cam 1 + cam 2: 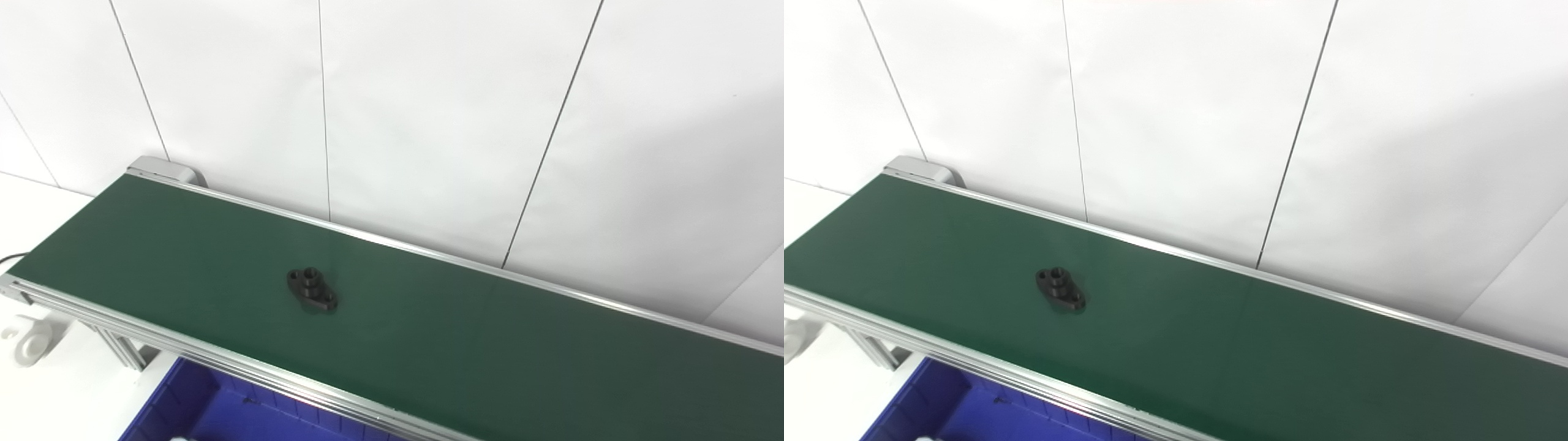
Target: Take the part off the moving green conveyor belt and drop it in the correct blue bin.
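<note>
Right now neither hand shows in either view, so their state cannot be told. A black flanged part (pixel 311 290) with a raised hub and bolt holes lies flat on the green conveyor belt (pixel 490 343), left of its middle. Below the belt's near rail sits a blue bin (pixel 202 410), partly cut off.

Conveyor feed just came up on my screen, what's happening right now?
Nothing is being handled yet. A black part lies flat on the green conveyor belt, roughly mid-width, toward its left end. Neither hand is in view. A blue bin sits below the belt's near edge at the bottom left, only partly visible.
</note>
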